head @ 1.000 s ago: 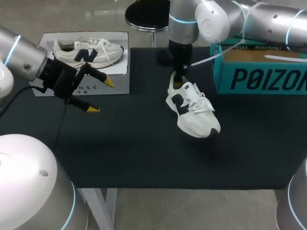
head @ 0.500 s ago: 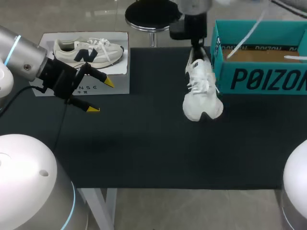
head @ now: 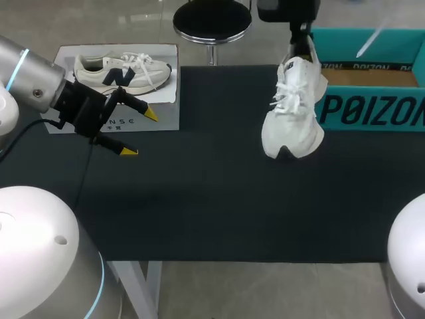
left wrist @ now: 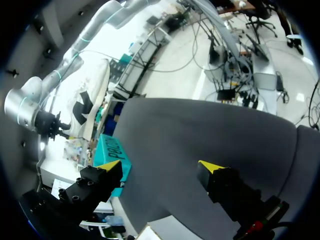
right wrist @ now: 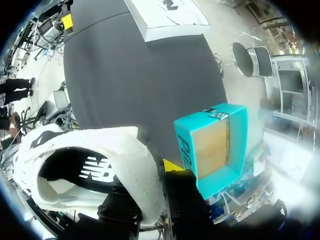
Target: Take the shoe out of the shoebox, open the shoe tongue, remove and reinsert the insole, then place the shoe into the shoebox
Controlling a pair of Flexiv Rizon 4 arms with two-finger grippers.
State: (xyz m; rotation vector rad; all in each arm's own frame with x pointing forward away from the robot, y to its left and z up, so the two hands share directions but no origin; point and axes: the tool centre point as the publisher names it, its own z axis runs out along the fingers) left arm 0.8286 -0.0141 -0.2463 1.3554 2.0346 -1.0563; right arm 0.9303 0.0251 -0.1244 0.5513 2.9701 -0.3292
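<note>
The right wrist view shows the grip: the right pincer [head: 303, 46] is clamped on the heel wall of the white shoe [right wrist: 120, 150], and the teal shoebox [right wrist: 212, 147] lies ahead with its cardboard floor in sight. The head view shows the shoe hanging toe-down above the counter [head: 199, 199], beside the shoebox's left end. The left pincer [head: 141, 133] hovers low at the counter's left, fingers apart.

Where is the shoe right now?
In the head view the shoe hangs toe-down from the right tool, at the table's back right, just beside the left end of the teal shoebox and not yet inside it.
</note>
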